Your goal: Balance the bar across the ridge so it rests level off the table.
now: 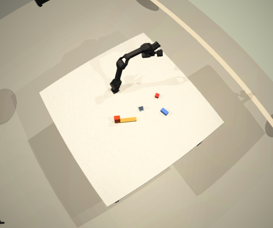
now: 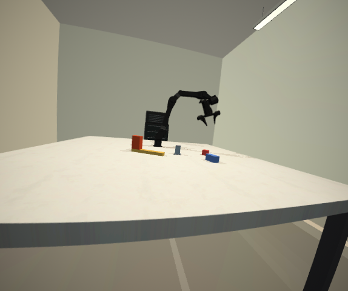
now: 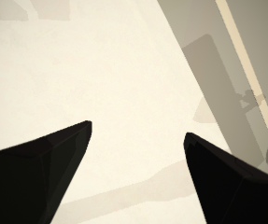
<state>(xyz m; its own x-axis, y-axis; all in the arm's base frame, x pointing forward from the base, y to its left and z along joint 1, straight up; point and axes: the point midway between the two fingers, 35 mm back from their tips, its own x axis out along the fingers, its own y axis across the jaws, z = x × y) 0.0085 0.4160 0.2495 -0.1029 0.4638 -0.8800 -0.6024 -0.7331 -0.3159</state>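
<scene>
The bar is a long yellow strip (image 1: 128, 119) (image 2: 150, 152) lying flat on the table, with an upright red-orange block (image 1: 117, 119) (image 2: 136, 142) on its left end. The ridge is a small blue-grey upright piece (image 1: 141, 108) (image 2: 177, 149) standing on the table just beyond the bar's right end, apart from it. My gripper (image 2: 211, 124) (image 3: 138, 133) is open with nothing between its fingers. It hangs high above the table, away from the bar and the ridge. The wrist view shows neither the bar nor the ridge.
A small red cube (image 1: 157, 95) (image 2: 205, 152) and a blue block (image 1: 164, 111) (image 2: 212, 157) lie on the table (image 1: 102, 156) (image 2: 111, 191) to the right of the ridge. In the wrist view a table edge runs down the right side.
</scene>
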